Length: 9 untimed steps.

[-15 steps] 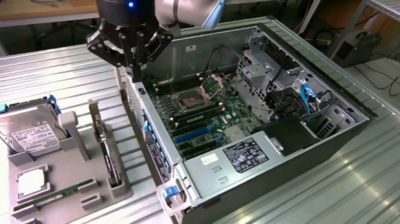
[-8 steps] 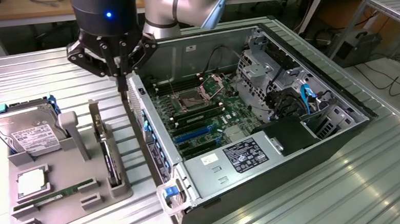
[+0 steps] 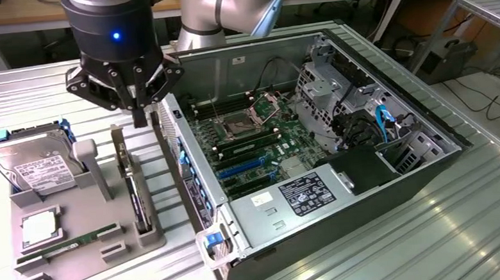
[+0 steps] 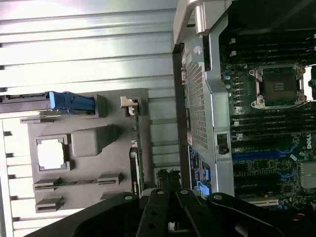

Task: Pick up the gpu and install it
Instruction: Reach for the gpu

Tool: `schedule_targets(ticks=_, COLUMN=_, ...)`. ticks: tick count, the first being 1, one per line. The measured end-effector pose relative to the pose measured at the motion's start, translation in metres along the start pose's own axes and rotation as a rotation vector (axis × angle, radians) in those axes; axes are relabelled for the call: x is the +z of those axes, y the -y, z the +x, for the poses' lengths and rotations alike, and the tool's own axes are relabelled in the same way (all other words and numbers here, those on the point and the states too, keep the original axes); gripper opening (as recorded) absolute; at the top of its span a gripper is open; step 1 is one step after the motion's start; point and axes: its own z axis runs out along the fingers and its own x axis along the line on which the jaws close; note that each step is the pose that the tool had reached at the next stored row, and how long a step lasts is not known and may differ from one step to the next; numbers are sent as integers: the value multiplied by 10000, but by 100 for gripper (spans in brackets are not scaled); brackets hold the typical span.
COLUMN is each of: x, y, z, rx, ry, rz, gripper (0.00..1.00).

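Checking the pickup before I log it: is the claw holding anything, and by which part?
Nothing: the claw hangs empty above the gpu, which stands on edge in its gray tray.

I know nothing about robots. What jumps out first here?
The open computer case in the middle, its green circuit board laid bare. Toward the exterior view's left, the black gripper with a blue light hangs above a grey holder, where the graphics card stands on edge near a hard drive.
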Motion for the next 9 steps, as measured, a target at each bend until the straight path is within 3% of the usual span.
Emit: schedule_targets(ticks=9, x=110, y=135, z=208, rx=3, ry=-104, rz=55, gripper=11)
